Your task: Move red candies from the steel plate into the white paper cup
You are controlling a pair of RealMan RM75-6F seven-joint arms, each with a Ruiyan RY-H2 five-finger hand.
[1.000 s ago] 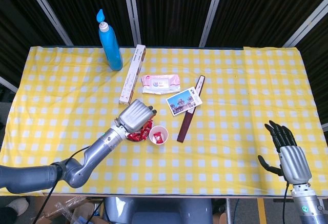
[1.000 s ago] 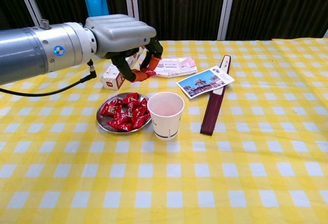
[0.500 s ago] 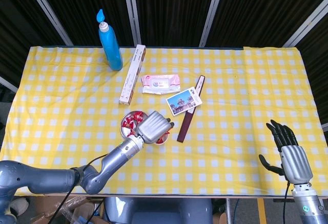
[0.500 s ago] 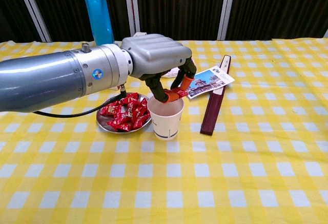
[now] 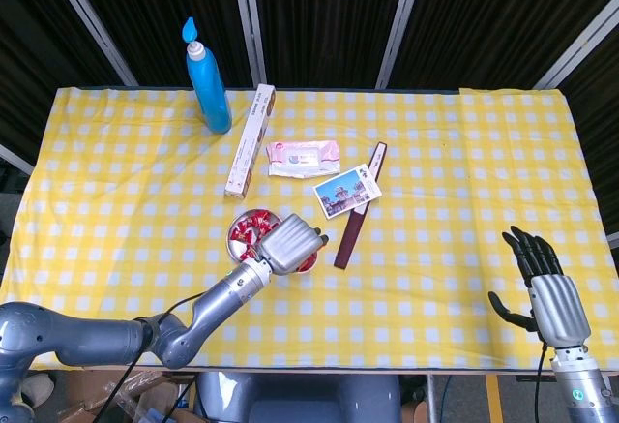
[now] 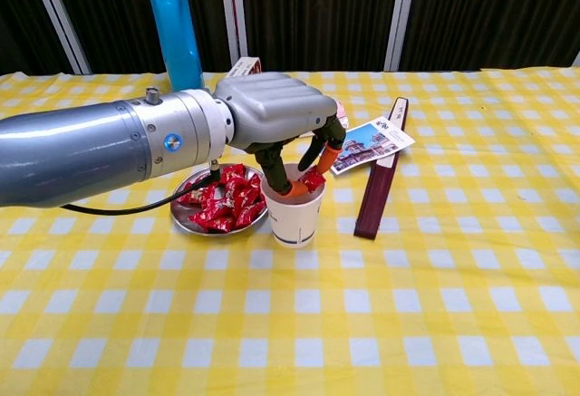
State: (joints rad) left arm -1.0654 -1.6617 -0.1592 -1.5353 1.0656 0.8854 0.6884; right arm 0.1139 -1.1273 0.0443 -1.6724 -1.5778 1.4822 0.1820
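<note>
the left hand (image 6: 276,120) hangs directly over the white paper cup (image 6: 294,219), fingers pointing down into its mouth. a red candy (image 6: 313,179) is pinched between the orange-tipped fingertips (image 6: 328,153), just at the cup's rim. in the head view the same hand (image 5: 290,244) covers the cup almost entirely.

the steel plate (image 6: 186,221) sits just beside the cup on the robot's left, touching or nearly touching it, and carries a heap of red candies (image 6: 227,201). in the head view the plate (image 5: 232,239) shows partly from under the hand.

the right hand (image 5: 544,287) rests near the table's right front corner, well apart from the cup, fingers extended and spread, holding nothing.

behind the cup lie a postcard (image 6: 364,144) overlapping a dark flat strip (image 6: 381,178), a pack of wipes (image 5: 304,158), a long narrow box (image 5: 250,139) and a blue bottle (image 5: 208,79), all on the yellow checked tablecloth (image 6: 435,305).
</note>
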